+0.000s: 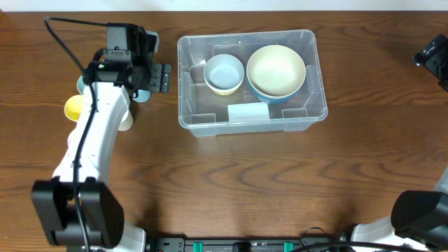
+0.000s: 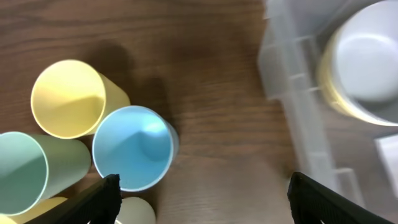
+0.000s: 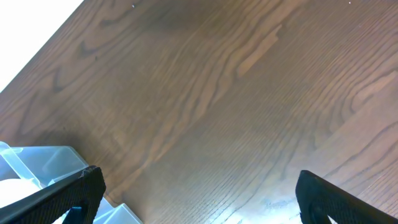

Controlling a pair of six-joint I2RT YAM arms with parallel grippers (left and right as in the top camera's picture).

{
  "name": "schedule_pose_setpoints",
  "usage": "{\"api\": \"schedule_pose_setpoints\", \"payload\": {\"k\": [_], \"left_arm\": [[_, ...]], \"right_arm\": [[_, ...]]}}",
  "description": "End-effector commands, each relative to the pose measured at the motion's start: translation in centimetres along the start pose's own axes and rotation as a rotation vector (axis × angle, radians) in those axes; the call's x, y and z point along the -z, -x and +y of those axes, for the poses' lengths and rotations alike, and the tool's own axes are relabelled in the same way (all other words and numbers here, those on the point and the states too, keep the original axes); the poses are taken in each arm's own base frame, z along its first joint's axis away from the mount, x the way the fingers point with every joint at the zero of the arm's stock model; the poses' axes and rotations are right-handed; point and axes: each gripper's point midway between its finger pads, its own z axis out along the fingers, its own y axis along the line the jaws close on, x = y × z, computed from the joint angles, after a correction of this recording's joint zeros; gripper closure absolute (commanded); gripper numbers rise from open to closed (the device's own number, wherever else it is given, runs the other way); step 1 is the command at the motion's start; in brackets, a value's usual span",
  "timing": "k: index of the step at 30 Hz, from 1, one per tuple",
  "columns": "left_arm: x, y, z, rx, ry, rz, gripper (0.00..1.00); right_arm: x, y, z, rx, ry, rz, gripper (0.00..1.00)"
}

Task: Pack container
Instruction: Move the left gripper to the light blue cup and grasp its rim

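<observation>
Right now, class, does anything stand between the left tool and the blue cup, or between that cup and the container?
Nothing visible does. The open left tool hangs by the blue cup, and only bare table lies between that cup and the container. The yellow cup and green cup sit on its far side.

Right, the large clear plastic rectangular container (image 1: 192,122) sits on the brown wooden tabletop (image 1: 231,182), mid-width and toward the far edge. Inside, two bowls stand side by side along its far wall: the small pale-blue bowl (image 1: 224,73) on the left, the bigger cream-lined bowl (image 1: 276,70) right beside it. The white label (image 1: 248,112) lies in front of them by the near wall. Left of the container, apart from it, plastic cups huddle together: a yellow cup (image 2: 67,98), a green cup (image 2: 22,174), and a blue cup (image 2: 132,147) nearest the container. The left hand (image 2: 205,199) hangs over the gap between.
</observation>
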Motion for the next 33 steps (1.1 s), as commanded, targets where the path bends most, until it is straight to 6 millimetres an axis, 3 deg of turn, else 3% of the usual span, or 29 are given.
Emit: {"api": "schedule_pose_setpoints", "payload": {"k": [1, 9, 15, 21, 33], "left_arm": [[-2.0, -0.5, 1.5, -0.025, 0.072, 0.050, 0.14], [-5.8, -2.8, 1.3, -0.009, 0.058, 0.155, 0.14], [-7.4, -3.9, 1.2, -0.011, 0.052, 0.199, 0.22], [-7.9, -3.6, 1.3, -0.011, 0.054, 0.185, 0.39], [-8.4, -3.0, 2.4, 0.011, 0.072, 0.142, 0.45]], "right_arm": [[-0.2, 0.0, -0.2, -0.018, -0.005, 0.006, 0.01], [-0.2, 0.0, -0.2, -0.018, -0.005, 0.006, 0.01], [-0.2, 0.0, -0.2, -0.018, -0.005, 0.006, 0.01], [-0.2, 0.0, -0.2, -0.018, -0.005, 0.006, 0.01], [-0.2, 0.0, -0.2, -0.018, -0.005, 0.006, 0.01]]}}
